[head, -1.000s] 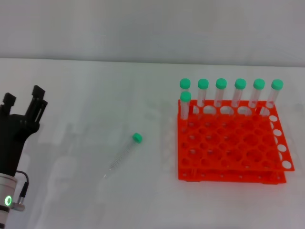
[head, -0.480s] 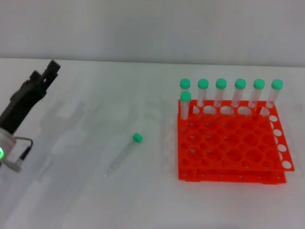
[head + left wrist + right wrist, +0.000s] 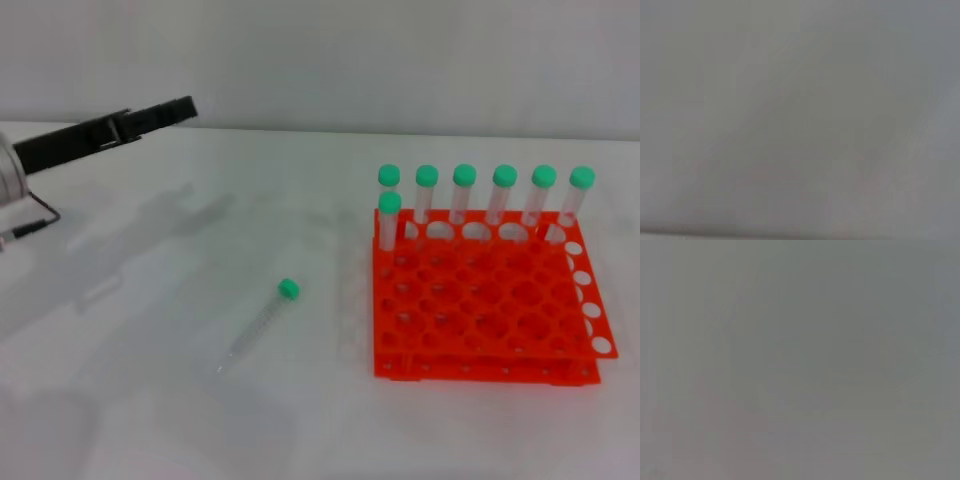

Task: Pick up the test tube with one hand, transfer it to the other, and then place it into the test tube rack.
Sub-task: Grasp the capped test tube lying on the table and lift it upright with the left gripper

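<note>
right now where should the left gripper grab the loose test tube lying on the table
Mid-body of the test tube, from straight above, fingers closing across its width. It lies flat and diagonal, green cap toward the rack, with clear space on both sides. The left gripper is far off.

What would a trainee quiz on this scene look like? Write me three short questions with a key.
1. True or false: the loose tube lies flat on the table.
2. How many capped tubes stand in the rack?
3. Which gripper is in the head view: A) left B) right C) both?

Key: 1 true. 2 seven. 3 A; it reaches in at the far left, well away from the tube.
</note>
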`<act>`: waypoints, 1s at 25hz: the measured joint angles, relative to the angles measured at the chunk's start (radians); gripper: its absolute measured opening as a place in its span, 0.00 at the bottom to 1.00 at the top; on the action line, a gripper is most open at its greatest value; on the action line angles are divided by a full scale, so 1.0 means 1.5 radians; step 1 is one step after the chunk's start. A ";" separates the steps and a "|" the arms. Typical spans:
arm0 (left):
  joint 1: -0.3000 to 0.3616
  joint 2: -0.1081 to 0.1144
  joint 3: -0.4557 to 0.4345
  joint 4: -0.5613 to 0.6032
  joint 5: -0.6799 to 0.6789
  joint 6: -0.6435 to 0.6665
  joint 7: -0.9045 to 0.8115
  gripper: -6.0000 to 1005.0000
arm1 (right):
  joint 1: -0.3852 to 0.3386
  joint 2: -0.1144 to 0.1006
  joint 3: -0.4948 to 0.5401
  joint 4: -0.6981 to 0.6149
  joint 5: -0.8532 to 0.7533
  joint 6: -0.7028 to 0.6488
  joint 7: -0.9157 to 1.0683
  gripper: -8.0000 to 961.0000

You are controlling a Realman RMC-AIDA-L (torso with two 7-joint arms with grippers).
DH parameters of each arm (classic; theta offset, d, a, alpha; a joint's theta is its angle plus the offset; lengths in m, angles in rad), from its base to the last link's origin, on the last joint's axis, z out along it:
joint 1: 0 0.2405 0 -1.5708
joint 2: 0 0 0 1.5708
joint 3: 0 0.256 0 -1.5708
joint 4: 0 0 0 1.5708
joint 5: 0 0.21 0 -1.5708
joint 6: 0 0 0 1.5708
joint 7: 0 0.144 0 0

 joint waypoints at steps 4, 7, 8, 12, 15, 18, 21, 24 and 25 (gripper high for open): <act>-0.076 0.002 -0.001 -0.087 0.136 0.076 -0.085 0.88 | 0.004 0.001 0.003 0.000 0.002 0.000 -0.001 0.88; -0.133 0.003 -0.001 -0.130 0.255 0.113 -0.156 0.88 | 0.009 0.001 0.004 0.000 0.003 0.000 -0.002 0.88; -0.151 0.004 -0.001 -0.137 0.293 0.117 -0.177 0.88 | 0.011 0.001 0.004 0.000 0.003 0.000 -0.002 0.88; -0.228 0.003 -0.001 -0.142 0.472 0.117 -0.267 0.88 | 0.021 0.001 0.003 0.000 0.003 -0.001 -0.002 0.88; -0.276 -0.005 -0.001 -0.138 0.589 0.104 -0.325 0.88 | 0.029 0.001 0.003 0.000 0.003 -0.004 -0.003 0.88; -0.304 -0.018 -0.001 -0.132 0.654 0.088 -0.361 0.88 | 0.033 0.001 0.004 0.000 0.003 -0.006 -0.004 0.88; -0.327 -0.025 -0.001 -0.100 0.720 0.070 -0.401 0.88 | 0.037 -0.001 0.005 0.000 0.003 -0.010 -0.005 0.88; -0.346 -0.033 -0.001 -0.051 0.776 0.039 -0.440 0.88 | 0.039 -0.003 0.009 0.000 0.003 -0.014 -0.005 0.88; -0.350 -0.036 -0.001 -0.039 0.788 0.027 -0.452 0.88 | 0.040 -0.003 0.013 0.000 0.003 -0.014 -0.005 0.88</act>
